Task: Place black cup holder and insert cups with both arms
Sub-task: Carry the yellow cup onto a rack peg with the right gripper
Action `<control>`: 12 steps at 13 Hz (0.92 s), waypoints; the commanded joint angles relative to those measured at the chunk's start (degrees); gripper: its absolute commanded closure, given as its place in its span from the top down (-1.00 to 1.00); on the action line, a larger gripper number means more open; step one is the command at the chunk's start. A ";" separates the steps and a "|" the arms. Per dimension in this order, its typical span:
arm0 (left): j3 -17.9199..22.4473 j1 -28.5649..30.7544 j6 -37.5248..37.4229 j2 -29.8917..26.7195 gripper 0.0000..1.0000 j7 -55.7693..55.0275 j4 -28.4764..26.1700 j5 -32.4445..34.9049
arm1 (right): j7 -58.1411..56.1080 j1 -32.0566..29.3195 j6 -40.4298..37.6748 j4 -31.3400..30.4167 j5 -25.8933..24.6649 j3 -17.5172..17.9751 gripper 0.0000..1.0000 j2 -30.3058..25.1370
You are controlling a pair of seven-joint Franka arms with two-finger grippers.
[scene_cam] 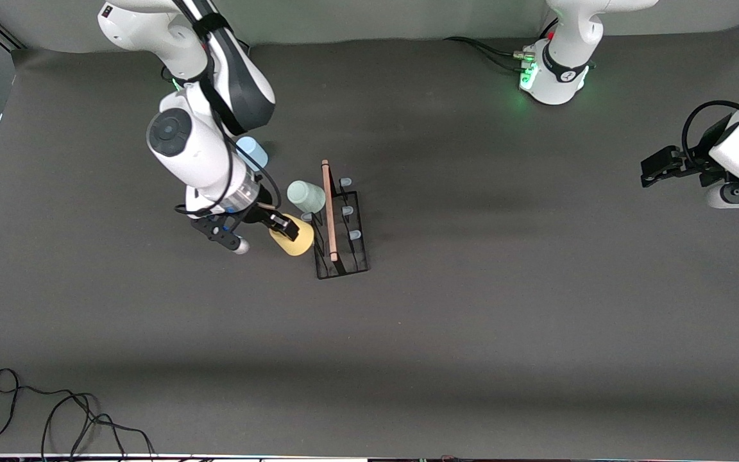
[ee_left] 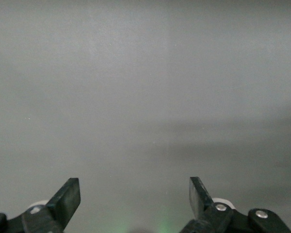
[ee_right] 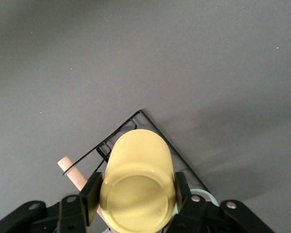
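The yellow cup is clamped by the right gripper at the centre of the frame, beside the black cup holder. It should be lowered straight onto a free prong. The left gripper, at the right edge, waits open.

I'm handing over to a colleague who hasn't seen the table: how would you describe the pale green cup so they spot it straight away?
Find the black cup holder with the wooden rod handle, mid-table toward the right arm's end. The pale green cup sits upside down on the holder's right-arm side, beside the rod. The yellow cup is gripped in the right pincer, and the light blue cup stands apart, partly under that arm.
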 commanded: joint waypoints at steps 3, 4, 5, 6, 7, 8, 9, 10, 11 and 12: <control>0.00 -0.27 0.79 -0.36 1.00 -0.59 -0.64 0.86 | 4.90 2.10 1.89 4.53 0.20 -0.47 -1.00 6.28; 0.00 -0.27 0.79 -0.36 1.00 -0.59 -0.64 0.86 | 4.90 2.18 1.98 4.53 0.20 -0.47 -1.00 6.89; 0.00 -0.27 0.79 -0.36 1.00 -0.59 -0.64 0.86 | 4.90 2.44 1.98 4.53 0.20 -0.38 -1.00 7.42; 0.00 -0.27 0.79 -0.36 1.00 -0.59 -0.64 0.86 | 4.81 2.62 1.89 4.53 0.20 -0.47 -0.94 7.68; 0.00 -0.27 0.79 -0.36 1.00 -0.59 -0.64 0.86 | 4.90 2.71 1.98 4.53 0.20 -0.47 0.75 7.77; 0.00 -0.27 0.79 -0.36 1.00 -0.59 -0.64 0.86 | 4.72 2.71 1.89 4.62 0.20 -0.56 0.99 7.86; 0.00 -0.27 0.79 -0.36 1.00 -0.50 -0.64 0.86 | 4.46 2.62 1.81 5.32 0.20 -0.64 1.00 7.69; 0.00 -0.27 0.79 -0.36 1.00 -0.59 -0.64 0.86 | 3.85 2.19 1.20 5.93 0.11 -0.91 1.00 7.25; 0.00 -0.27 0.79 -0.36 1.00 -0.59 -0.64 0.86 | 3.67 1.75 -0.72 7.33 -0.41 -1.08 1.00 6.73; 0.00 -0.27 0.79 -0.36 1.00 -0.50 -0.64 0.86 | 2.97 1.74 -5.01 9.87 -1.98 -2.82 1.00 6.37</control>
